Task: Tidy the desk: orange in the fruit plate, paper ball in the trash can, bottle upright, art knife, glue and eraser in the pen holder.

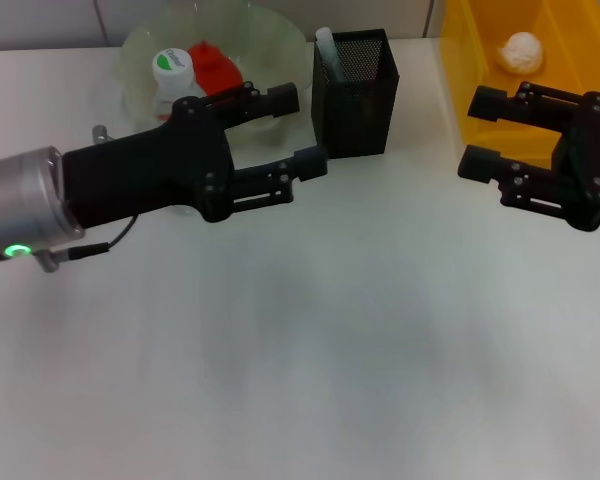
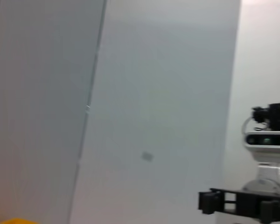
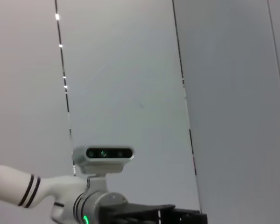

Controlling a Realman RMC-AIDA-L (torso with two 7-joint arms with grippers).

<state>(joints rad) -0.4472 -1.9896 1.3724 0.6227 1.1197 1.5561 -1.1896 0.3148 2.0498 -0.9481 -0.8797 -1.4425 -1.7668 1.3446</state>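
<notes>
Over the white desk (image 1: 310, 350) both arms hover with nothing held. The left gripper (image 1: 285, 130) has its fingers spread apart, its tips just in front of the fruit plate (image 1: 280, 45), where the orange (image 1: 216, 68) lies beside the upright bottle (image 1: 172, 75). The pen holder (image 1: 358, 95) stands just beside those tips. The right gripper (image 1: 480, 132), also spread wide, hangs before the yellow trash can (image 1: 570, 40), which holds the paper ball (image 1: 521, 51).

The left gripper (image 1: 298, 130) hides the near half of the plate (image 1: 140, 50), and the lower part of the orange (image 1: 215, 68) and of the bottle (image 1: 174, 80). The bin (image 1: 470, 60) is cut off by the head view's top and right edges. Only one pale item's tip shows above the holder (image 1: 355, 95), too small to identify.
</notes>
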